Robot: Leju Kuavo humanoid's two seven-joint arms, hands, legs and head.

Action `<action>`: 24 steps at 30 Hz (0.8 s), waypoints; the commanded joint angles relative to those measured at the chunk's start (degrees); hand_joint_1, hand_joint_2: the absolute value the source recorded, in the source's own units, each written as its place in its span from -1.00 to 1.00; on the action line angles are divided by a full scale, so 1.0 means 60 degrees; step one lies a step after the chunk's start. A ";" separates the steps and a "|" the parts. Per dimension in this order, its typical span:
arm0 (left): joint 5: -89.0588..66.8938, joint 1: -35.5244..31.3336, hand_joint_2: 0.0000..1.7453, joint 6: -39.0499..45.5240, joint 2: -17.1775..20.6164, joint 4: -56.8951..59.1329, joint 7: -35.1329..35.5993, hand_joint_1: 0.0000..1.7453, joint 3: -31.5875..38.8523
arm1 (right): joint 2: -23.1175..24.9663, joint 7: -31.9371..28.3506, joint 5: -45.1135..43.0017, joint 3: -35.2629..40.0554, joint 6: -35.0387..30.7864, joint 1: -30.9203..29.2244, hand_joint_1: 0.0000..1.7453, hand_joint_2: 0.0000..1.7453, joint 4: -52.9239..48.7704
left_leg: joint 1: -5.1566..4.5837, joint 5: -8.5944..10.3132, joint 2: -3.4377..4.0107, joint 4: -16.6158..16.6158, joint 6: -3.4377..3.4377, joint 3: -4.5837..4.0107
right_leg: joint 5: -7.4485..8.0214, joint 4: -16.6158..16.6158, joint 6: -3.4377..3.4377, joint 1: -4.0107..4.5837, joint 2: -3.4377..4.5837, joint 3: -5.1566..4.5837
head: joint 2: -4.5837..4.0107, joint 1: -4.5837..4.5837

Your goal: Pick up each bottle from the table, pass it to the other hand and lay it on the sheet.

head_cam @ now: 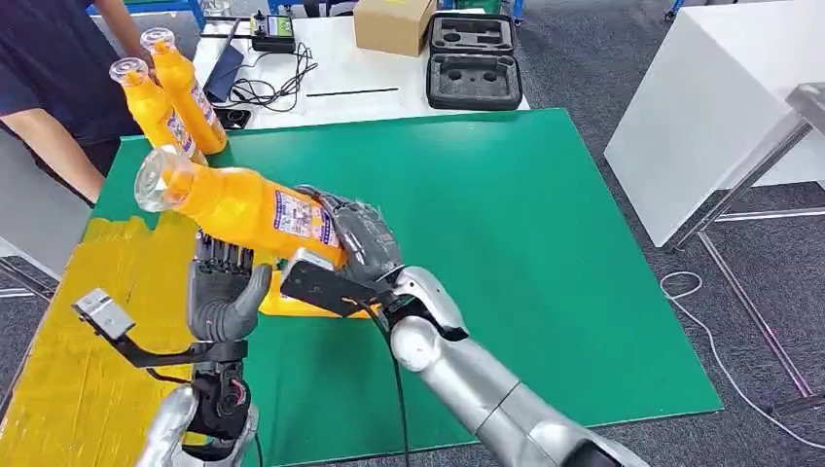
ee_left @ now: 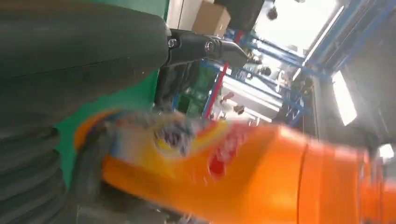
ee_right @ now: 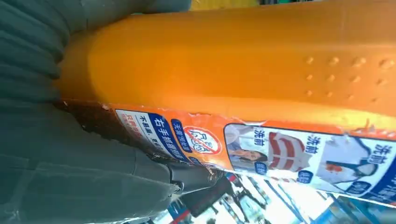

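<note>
The held bottle (head_cam: 243,206) looks like glossy orange plastic with a clear cap and a smooth printed paper-like label; in the right wrist view its flank (ee_right: 243,65) shows small raised bumps. Two more bottles (head_cam: 170,92) at 11 o'clock have the same shiny orange finish. The right hand (head_cam: 355,238) is matt dark grey, its fingers (head_cam: 336,209) ribbed, on a polished silver metal arm (head_cam: 467,375). The left hand (head_cam: 222,287) is the same matt grey. The counter (head_cam: 545,243) carries a smooth matt green mat; the sheet (head_cam: 88,331) at 8 o'clock is yellow, slightly wrinkled. The floor (head_cam: 593,58) is rough grey carpet.
</note>
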 commanded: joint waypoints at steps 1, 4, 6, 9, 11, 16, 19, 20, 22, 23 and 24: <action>0.0080 -0.1012 1.00 -0.0070 -0.0325 0.1071 0.0129 -1.00 -0.0434 | 0.0160 0.0633 -0.0253 0.0934 0.0207 -0.1231 1.00 1.00 0.1631 | 0.0002 -0.0004 -0.0014 0.0006 -0.0007 0.0010 | -0.0005 0.0004 -0.0011 0.0001 -0.0008 0.0013 | -0.0004 0.0000; 0.0089 -0.1071 1.00 -0.0049 -0.0374 0.1006 0.0150 -1.00 -0.0414 | 0.0160 0.0767 -0.0353 0.1107 0.0222 -0.1239 1.00 1.00 0.1611 | 0.0005 -0.0011 -0.0023 0.0009 -0.0012 0.0022 | -0.0011 0.0004 -0.0019 0.0001 -0.0014 0.0028 | -0.0004 0.0004; 0.0058 -0.1096 1.00 0.0006 -0.0416 0.0912 0.0206 -1.00 -0.0417 | 0.0160 0.0863 -0.0436 0.1254 0.0251 -0.1274 1.00 1.00 0.1675 | 0.0005 -0.0014 -0.0026 0.0007 -0.0014 0.0030 | -0.0015 0.0002 -0.0021 0.0001 -0.0017 0.0035 | -0.0004 0.0000; 0.0009 -0.1164 1.00 0.0061 -0.0464 0.0919 0.0235 -1.00 -0.0393 | 0.0160 0.0994 -0.0597 0.1565 0.0326 -0.1330 1.00 1.00 0.1788 | 0.0009 -0.0014 -0.0025 0.0009 -0.0011 0.0025 | -0.0013 0.0000 -0.0019 0.0005 -0.0016 0.0029 | -0.0004 -0.0004; -0.0062 -0.1195 1.00 0.0124 -0.0500 0.0901 0.0217 -1.00 -0.0271 | 0.0160 0.1149 -0.0717 0.2146 0.0428 -0.1333 1.00 1.00 0.1888 | 0.0006 -0.0011 -0.0027 0.0008 -0.0009 0.0024 | -0.0013 0.0000 -0.0016 0.0005 -0.0020 0.0027 | -0.0004 -0.0004; -0.0178 -0.1112 1.00 0.0180 -0.0518 0.0870 0.0211 -1.00 -0.0002 | 0.0160 0.1719 -0.0155 0.3677 0.0519 -0.0925 1.00 1.00 0.1586 | 0.0009 -0.0011 -0.0017 -0.0003 -0.0009 0.0032 | -0.0010 -0.0012 -0.0016 0.0010 -0.0009 0.0034 | -0.0004 0.0004; -0.0201 -0.1077 1.00 0.0194 -0.0523 0.0848 0.0204 -1.00 0.0068 | 0.0160 0.1924 0.0077 0.4078 0.0573 -0.0874 1.00 1.00 0.1445 | 0.0007 -0.0003 -0.0007 -0.0006 -0.0006 0.0016 | -0.0005 -0.0013 -0.0013 0.0008 -0.0010 0.0015 | -0.0004 0.0000; -0.0335 -0.1018 1.00 0.0353 -0.0529 0.0724 0.0081 -1.00 0.0190 | 0.0160 0.1974 0.0221 0.4378 0.0808 -0.0731 1.00 1.00 0.1302 | 0.0013 -0.0014 -0.0011 -0.0003 -0.0010 0.0039 | -0.0015 -0.0015 -0.0021 0.0014 -0.0013 0.0039 | -0.0004 0.0000; -0.0477 -0.0796 1.00 0.0535 -0.0460 0.0414 -0.0078 -1.00 0.0414 | 0.0160 0.2054 0.0785 0.4820 0.0945 -0.0399 1.00 1.00 0.1222 | 0.0011 -0.0015 -0.0016 -0.0006 -0.0013 0.0044 | -0.0019 -0.0015 -0.0023 0.0011 -0.0016 0.0042 | -0.0004 -0.0008; -0.0497 -0.0690 1.00 0.0568 -0.0440 0.0270 -0.0101 -1.00 0.0528 | 0.0160 0.1985 0.0917 0.4910 0.0988 -0.0201 1.00 1.00 0.1187 | 0.0014 -0.0011 -0.0008 -0.0007 -0.0009 0.0031 | -0.0012 -0.0020 -0.0018 0.0014 -0.0009 0.0030 | -0.0004 0.0004; -0.0483 -0.0646 1.00 0.0561 -0.0415 0.0232 -0.0090 -1.00 0.0571 | 0.0160 0.1982 0.0978 0.4961 0.0915 -0.0100 1.00 1.00 0.1181 | 0.0010 -0.0005 0.0002 -0.0010 -0.0007 0.0018 | -0.0006 -0.0020 -0.0014 0.0011 -0.0002 0.0015 | -0.0004 0.0000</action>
